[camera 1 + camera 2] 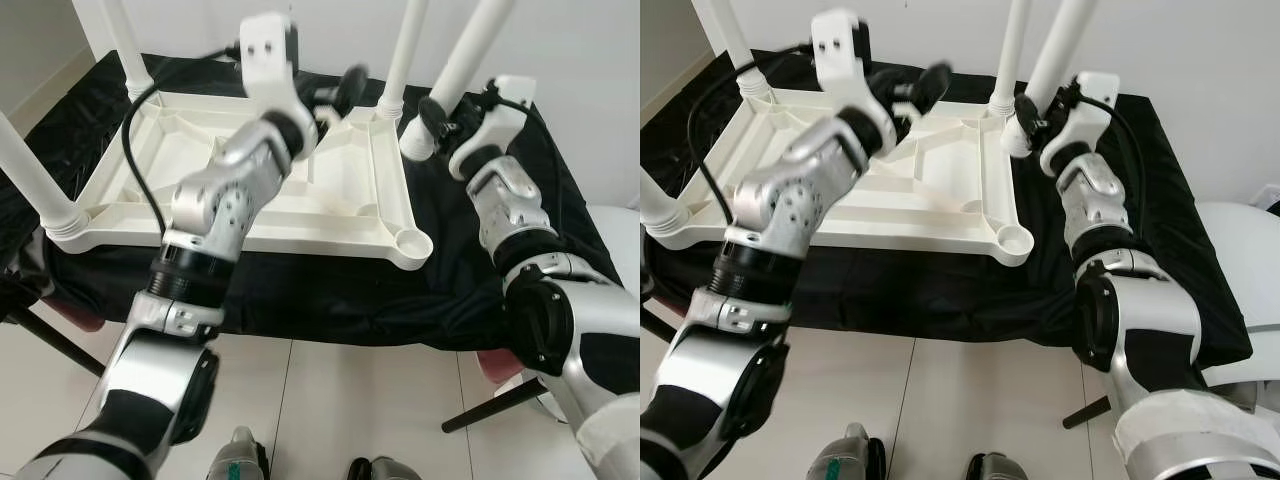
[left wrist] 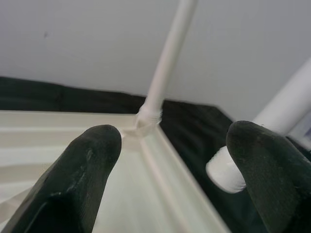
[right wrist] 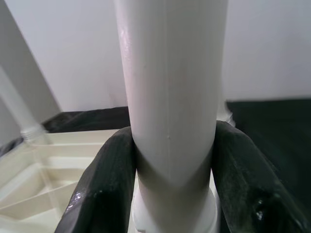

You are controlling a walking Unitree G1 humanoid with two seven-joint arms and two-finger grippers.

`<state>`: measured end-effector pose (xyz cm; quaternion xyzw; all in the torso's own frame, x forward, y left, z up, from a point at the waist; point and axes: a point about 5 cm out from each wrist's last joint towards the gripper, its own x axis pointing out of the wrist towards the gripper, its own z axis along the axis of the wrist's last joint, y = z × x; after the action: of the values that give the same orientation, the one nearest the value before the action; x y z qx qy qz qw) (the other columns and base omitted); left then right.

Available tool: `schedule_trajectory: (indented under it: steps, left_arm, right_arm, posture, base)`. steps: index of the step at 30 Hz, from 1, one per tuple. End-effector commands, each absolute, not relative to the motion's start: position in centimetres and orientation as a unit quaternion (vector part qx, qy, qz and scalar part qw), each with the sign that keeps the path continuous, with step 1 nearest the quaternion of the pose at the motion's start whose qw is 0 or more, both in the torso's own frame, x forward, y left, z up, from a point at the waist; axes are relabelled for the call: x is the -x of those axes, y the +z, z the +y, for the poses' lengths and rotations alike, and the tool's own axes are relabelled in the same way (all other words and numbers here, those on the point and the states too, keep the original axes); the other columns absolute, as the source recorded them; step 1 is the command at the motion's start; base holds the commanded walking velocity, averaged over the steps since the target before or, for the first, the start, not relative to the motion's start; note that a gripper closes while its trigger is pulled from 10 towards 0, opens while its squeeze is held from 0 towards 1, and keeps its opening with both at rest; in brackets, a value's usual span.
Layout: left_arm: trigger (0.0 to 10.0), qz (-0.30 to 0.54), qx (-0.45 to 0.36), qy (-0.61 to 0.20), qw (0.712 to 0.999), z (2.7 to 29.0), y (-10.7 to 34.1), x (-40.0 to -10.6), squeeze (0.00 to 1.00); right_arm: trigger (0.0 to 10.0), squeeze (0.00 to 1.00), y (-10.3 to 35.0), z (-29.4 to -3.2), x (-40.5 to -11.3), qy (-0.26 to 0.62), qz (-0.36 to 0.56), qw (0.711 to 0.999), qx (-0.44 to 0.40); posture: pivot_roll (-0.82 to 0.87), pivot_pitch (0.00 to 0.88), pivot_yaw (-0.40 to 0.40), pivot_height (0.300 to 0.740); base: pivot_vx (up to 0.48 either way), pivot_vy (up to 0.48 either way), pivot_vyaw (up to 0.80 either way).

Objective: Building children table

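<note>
Fitting the last leg (image 1: 460, 70) is the step in hand. The right gripper (image 1: 437, 117) clamps this loose white leg near its threaded end, at about 2 o'clock from the upturned tabletop (image 1: 345, 205) on the black cloth (image 1: 450, 290). The empty socket (image 1: 412, 242) waits at the tabletop's 4 o'clock corner. Three legs already stand in the other corners. The left gripper (image 1: 335, 92) hovers over the frame, fingers spread wide, holding nothing. Lower the thread squarely into the socket, keeping the leg upright, before turning.
</note>
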<state>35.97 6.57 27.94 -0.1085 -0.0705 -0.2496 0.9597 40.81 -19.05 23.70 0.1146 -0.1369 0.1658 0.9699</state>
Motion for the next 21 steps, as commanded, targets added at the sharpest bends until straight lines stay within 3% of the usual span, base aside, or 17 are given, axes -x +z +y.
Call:
schedule_trajectory:
  steps: [1, 9, 21]
  left_arm:
    - [10.0, -0.073, 0.076, -0.333, 0.937, 5.9, 27.2, -35.5, 0.00]
    - [10.0, -0.056, 0.052, -0.291, 0.954, 7.4, 24.9, -35.5, 0.00]
    - [10.0, -0.058, -0.001, -0.299, 0.953, 7.4, 23.3, -35.0, 0.00]
  right_arm:
    - [10.0, 0.00, 23.0, -18.9, -40.6, 0.186, -0.135, 0.962, -0.149]
    - [10.0, 0.00, 21.0, -18.3, -39.5, 0.265, -0.134, 0.926, -0.233]
    - [10.0, 0.00, 20.4, -18.7, -39.0, 0.274, -0.137, 0.913, -0.270]
  posture:
    - [0.05, 0.077, -0.029, 0.740]
    - [0.03, 0.083, -0.025, 0.740]
    - [0.02, 0.078, -0.030, 0.740]
  base:
    - [0.000, 0.000, 0.00]
    - [0.000, 0.000, 0.00]
    - [0.000, 0.000, 0.00]
